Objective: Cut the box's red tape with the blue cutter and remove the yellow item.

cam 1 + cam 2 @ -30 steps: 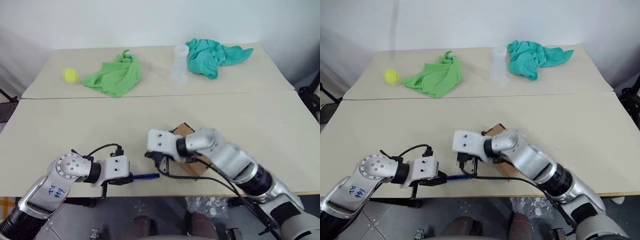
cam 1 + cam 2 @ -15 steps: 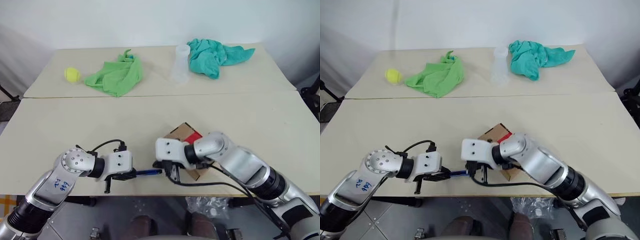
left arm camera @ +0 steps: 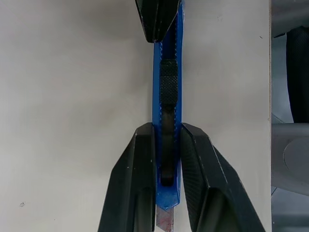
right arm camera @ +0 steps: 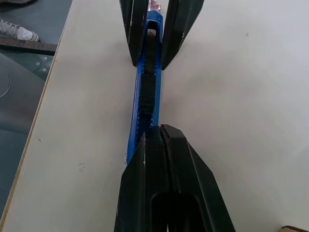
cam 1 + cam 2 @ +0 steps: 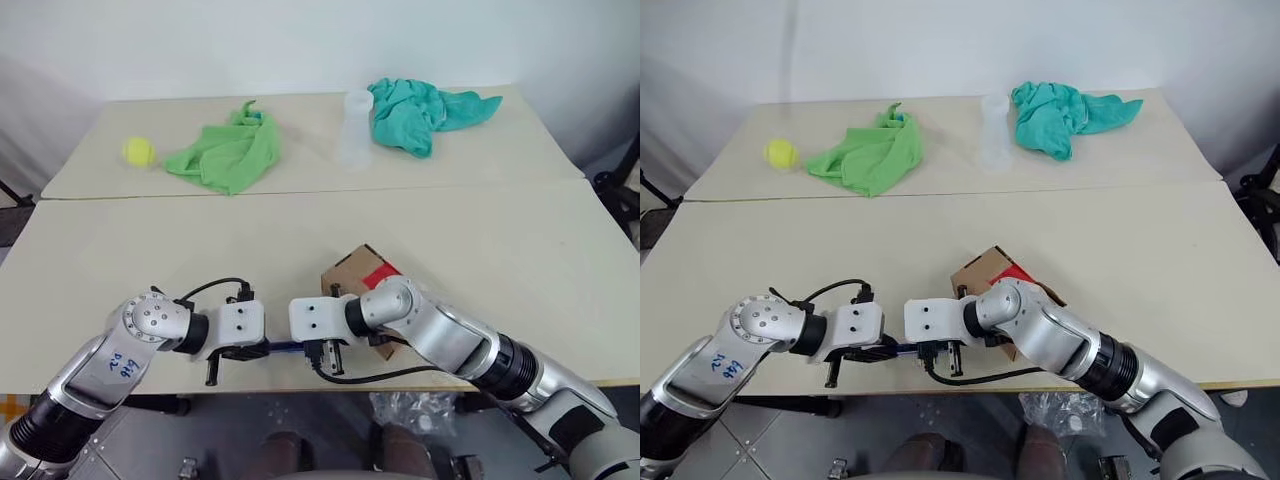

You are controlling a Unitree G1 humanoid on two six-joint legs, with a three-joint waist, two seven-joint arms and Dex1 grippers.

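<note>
The blue cutter (image 3: 167, 82) lies flat on the table near its front edge. My left gripper (image 3: 167, 128) is shut on its blade end, one finger on each side. My right gripper (image 4: 160, 129) is shut, with its joined fingertips (image 3: 157, 21) at the cutter's (image 4: 146, 96) other end, just past the black slider. Behind the right wrist stands the brown box (image 5: 352, 272), with the red tape (image 5: 384, 274) on its top partly covered by the arm. The yellow item is hidden.
On the far table lie a tennis ball (image 5: 138, 150), a green cloth (image 5: 225, 152), a clear cup (image 5: 356, 128) and a teal cloth (image 5: 420, 108). The table's front edge (image 4: 46, 96) runs close beside the cutter.
My right gripper has come down and leftward off the box to the cutter's free end, uncovering part of the box. The left gripper has held still with the cutter.
</note>
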